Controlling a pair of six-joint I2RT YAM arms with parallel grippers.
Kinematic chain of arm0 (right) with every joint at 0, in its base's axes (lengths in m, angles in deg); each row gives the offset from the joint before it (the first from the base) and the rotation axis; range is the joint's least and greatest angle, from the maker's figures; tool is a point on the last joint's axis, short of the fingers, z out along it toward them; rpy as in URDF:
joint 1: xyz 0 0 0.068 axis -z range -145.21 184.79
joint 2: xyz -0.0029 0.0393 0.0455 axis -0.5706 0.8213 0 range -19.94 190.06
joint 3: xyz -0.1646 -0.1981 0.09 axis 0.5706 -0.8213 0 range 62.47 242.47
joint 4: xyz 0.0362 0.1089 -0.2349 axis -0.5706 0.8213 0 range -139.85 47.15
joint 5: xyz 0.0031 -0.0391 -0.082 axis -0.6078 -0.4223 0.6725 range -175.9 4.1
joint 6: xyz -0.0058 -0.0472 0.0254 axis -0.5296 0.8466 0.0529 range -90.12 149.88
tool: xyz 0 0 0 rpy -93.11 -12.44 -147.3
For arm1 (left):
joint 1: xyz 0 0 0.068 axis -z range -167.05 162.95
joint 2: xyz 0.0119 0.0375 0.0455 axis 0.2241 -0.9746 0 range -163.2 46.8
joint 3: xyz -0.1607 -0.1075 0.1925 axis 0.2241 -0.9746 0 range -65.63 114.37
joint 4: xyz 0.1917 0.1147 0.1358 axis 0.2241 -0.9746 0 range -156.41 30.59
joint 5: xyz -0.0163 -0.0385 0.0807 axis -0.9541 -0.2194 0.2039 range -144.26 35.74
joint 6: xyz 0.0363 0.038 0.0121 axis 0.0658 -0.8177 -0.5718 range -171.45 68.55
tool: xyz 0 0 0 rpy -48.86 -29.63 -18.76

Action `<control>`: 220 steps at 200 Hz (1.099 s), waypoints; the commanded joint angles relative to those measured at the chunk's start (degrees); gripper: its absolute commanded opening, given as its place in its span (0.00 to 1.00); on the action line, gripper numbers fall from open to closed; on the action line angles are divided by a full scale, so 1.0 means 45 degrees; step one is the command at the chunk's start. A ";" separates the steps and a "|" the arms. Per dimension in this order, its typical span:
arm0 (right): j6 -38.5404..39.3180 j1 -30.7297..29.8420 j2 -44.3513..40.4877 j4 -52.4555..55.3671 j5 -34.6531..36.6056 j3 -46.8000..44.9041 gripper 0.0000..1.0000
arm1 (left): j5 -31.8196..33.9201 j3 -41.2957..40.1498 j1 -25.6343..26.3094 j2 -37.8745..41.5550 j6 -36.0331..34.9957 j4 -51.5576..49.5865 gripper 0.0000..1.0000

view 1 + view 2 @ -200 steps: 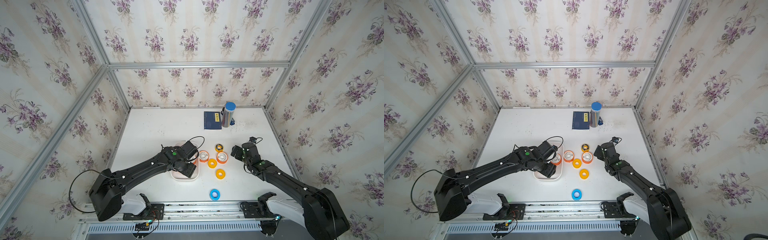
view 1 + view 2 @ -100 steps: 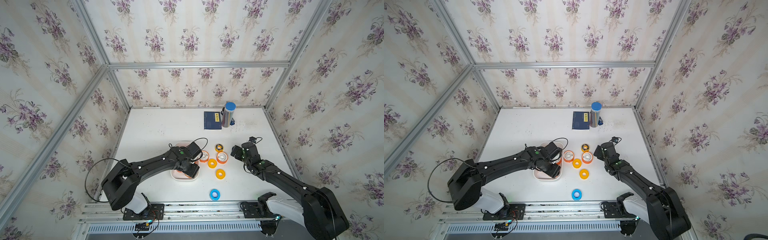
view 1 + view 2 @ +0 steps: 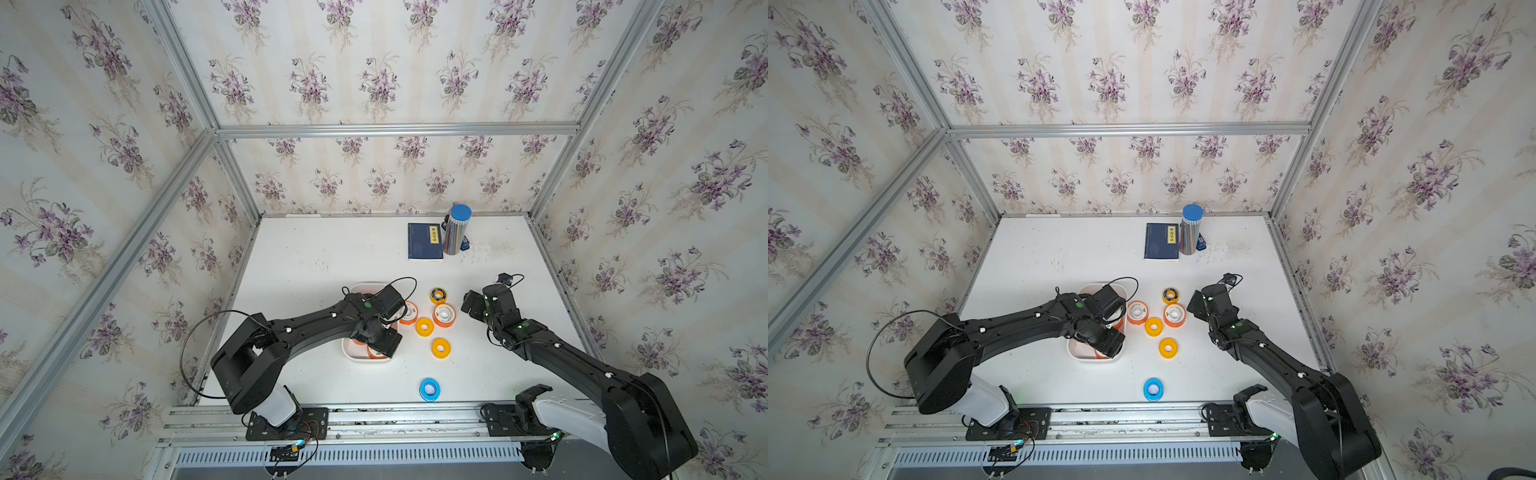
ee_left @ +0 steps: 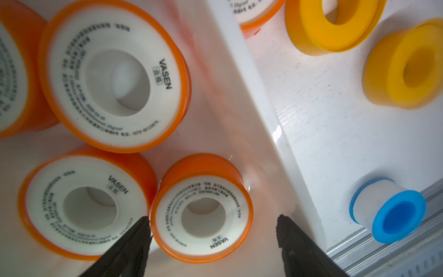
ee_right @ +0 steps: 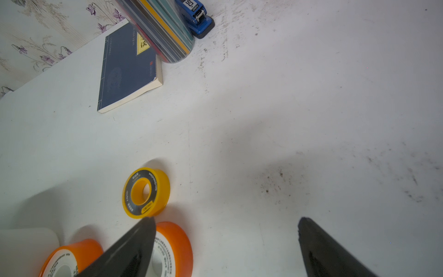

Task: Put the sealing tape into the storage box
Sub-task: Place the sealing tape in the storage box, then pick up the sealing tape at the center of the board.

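**Spool down in the storage box (image 4: 259, 115), now for a clean exit**

The left jaws stand wide and low in a corner of the box. An orange spool (image 4: 201, 212) sits flat on the box floor between them, with a clear gap on the box-wall side. One fingertip (image 4: 140, 230) is just beside the neighbouring orange spool (image 4: 84, 211). To my eye the right move is to rise straight up with the jaws kept wide and no sideways drift, or that neighbour or the box wall gets nudged. Six sealing tape spools wait on the desk (image 3: 332, 249) outside the box, the blue spool (image 3: 429, 389) farthest off. The right jaws hang wide and empty beyond that cluster, away from the box.
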 commanded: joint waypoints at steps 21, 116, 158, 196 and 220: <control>0.0056 0.0002 0.0122 0.0120 0.0026 0.0145 0.97 | 0.0211 0.0308 -0.0016 -0.0029 -0.0071 -0.0191 0.82; 0.0756 0.0004 0.0969 0.0421 -0.1257 0.0783 0.92 | 0.1116 0.1048 -0.0028 0.2014 -0.0113 -0.1748 0.82; 0.1426 -0.1091 0.2991 0.1969 -0.1901 0.2723 0.89 | 0.1860 0.1078 -0.0155 0.3992 -0.0170 -0.2942 0.83; 0.1502 -0.3026 0.5022 0.4327 -0.0704 0.4944 0.92 | 0.2351 0.0627 -0.0236 0.5379 -0.0148 -0.3628 0.84; 0.1159 -0.3592 0.5865 0.5031 0.0239 0.5530 0.95 | 0.2176 0.0650 -0.0202 0.5923 -0.0201 -0.3880 0.84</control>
